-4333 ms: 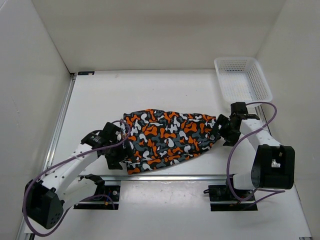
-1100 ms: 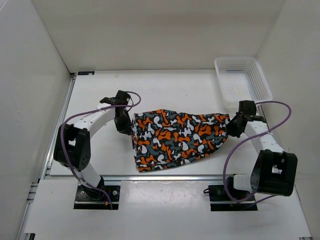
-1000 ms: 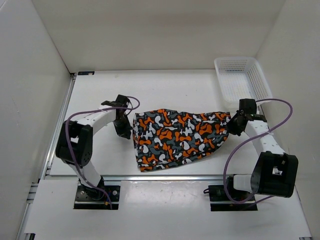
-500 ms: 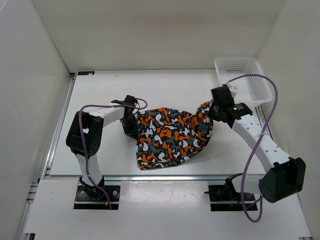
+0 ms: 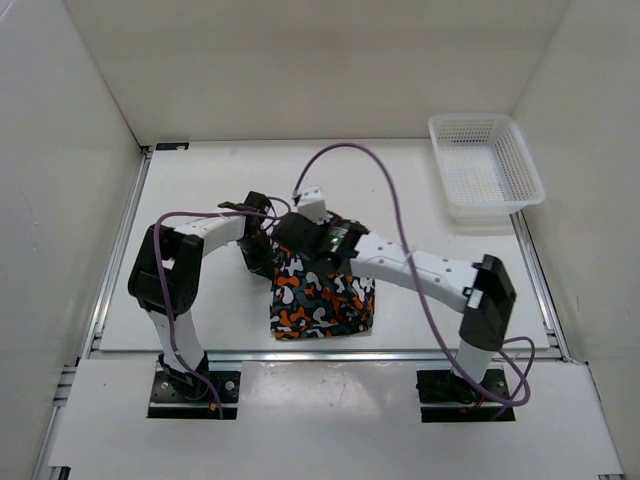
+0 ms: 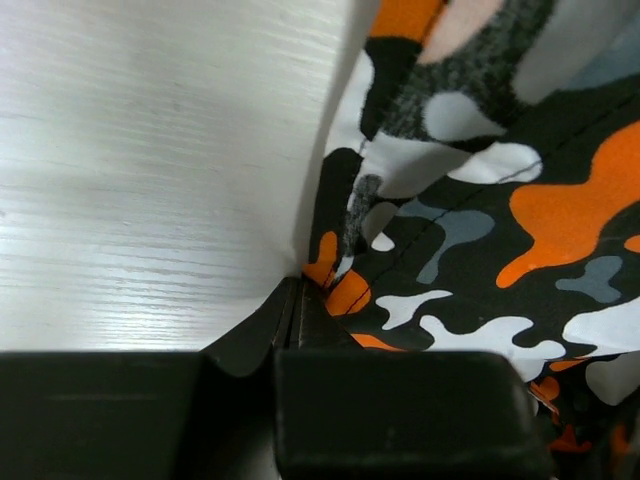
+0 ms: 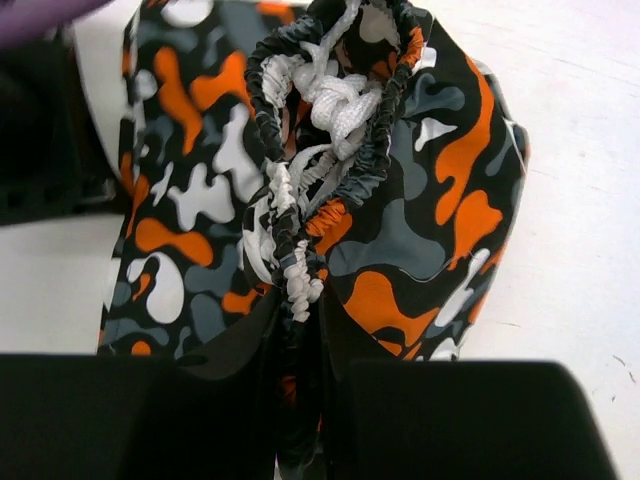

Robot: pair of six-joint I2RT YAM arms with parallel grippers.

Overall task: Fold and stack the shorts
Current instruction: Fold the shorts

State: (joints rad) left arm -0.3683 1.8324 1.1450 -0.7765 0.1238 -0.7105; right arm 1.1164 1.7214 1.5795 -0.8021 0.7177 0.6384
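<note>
The shorts point(image 5: 322, 302), printed in orange, white, grey and black, lie doubled over into a narrow bundle near the table's front middle. My left gripper point(image 5: 262, 252) sits at their upper left corner, shut on a hem edge of the shorts point(image 6: 470, 210); the left gripper point(image 6: 300, 290) pinches the fabric against the white table. My right gripper point(image 5: 298, 238) reaches across from the right and holds the waistband in the air. In the right wrist view the right gripper point(image 7: 300, 315) is shut on the gathered waistband and white drawstring of the shorts point(image 7: 400, 230).
A white mesh basket point(image 5: 486, 166) stands at the back right corner. White walls close in the table on the left, back and right. A purple cable point(image 5: 380, 175) arcs above the right arm. An aluminium rail point(image 5: 330, 353) runs along the front edge.
My right arm has swung far to the left, carrying the waistband end over the shorts toward the left gripper, so the cloth is now being folded in half. The left gripper has moved across and down.
</note>
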